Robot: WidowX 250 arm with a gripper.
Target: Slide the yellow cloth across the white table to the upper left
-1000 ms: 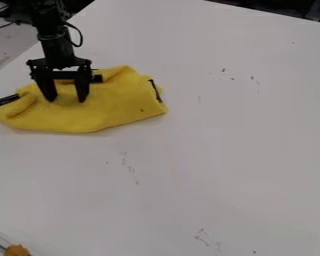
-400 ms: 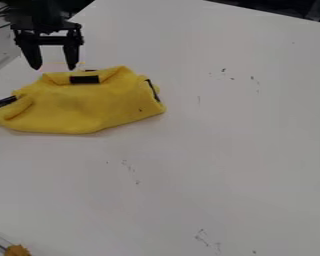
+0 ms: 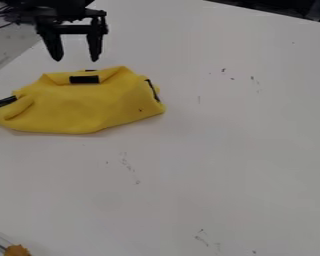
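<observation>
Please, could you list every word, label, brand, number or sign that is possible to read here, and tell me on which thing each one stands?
There is no readable text.
Yellow cloth: no letters or numbers can be made out, nor on its black patch.
White table: only small dark marks, which form no word or number I can read.
Black tool: no label can be made out.

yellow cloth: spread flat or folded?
Folded, at least partly: the yellow cloth has its top edge turned over near the black patch, and a rolled fold at its left end. It isn't spread flat.
</observation>
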